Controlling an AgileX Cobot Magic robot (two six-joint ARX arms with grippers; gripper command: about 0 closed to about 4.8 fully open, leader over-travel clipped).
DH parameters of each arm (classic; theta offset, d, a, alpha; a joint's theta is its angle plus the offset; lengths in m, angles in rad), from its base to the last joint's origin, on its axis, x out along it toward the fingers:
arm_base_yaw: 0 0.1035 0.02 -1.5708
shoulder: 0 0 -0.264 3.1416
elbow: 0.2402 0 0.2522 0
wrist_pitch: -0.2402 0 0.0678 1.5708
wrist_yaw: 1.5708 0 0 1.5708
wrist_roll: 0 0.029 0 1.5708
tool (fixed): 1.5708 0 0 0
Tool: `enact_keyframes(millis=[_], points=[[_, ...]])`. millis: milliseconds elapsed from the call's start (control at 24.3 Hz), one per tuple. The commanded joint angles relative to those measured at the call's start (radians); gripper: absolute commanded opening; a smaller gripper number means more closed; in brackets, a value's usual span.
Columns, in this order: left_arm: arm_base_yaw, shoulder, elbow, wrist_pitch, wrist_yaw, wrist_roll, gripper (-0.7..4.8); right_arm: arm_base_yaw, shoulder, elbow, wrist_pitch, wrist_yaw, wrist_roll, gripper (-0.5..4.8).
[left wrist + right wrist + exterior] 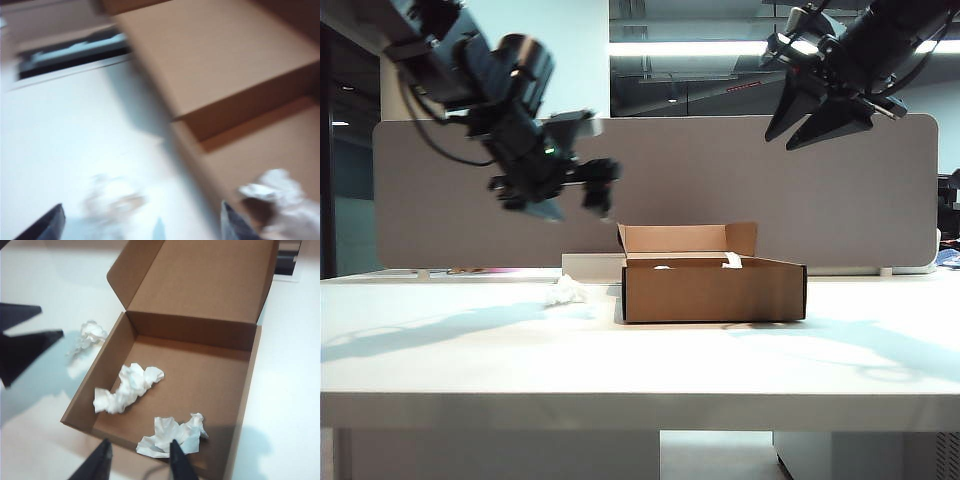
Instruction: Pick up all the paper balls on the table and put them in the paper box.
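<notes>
Overhead, your left gripper [565,195] hangs above the wide white table [620,370], just left of the shallow brown cardboard paper box [713,290]; its black fingertips [47,225] stand wide apart, holding nothing. Your right gripper [815,125] sits high at the upper right, well above the box, its dark fingers [177,462] partly spread and empty.

Two white crumpled paper balls lie inside the box: one [127,387] near its left wall, one [172,436] by the front wall. A third white crumpled paper ball [564,292] rests on the table just beside the box's left side. Behind everything stands a grey fabric divider panel [450,200].
</notes>
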Motion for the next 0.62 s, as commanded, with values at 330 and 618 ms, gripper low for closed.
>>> enact_keyframes(millis=[330,618], points=[[0.070,0.186,0.172,-0.100,0.043,-0.042,4.47,0.003,-0.004,0.005,-0.030,-0.002,-0.001,1.71],[0.088,0.257,0.231,-0.111,0.003,-0.044,4.44,0.003,-0.004,0.005,-0.090,-0.002,-0.001,1.71]])
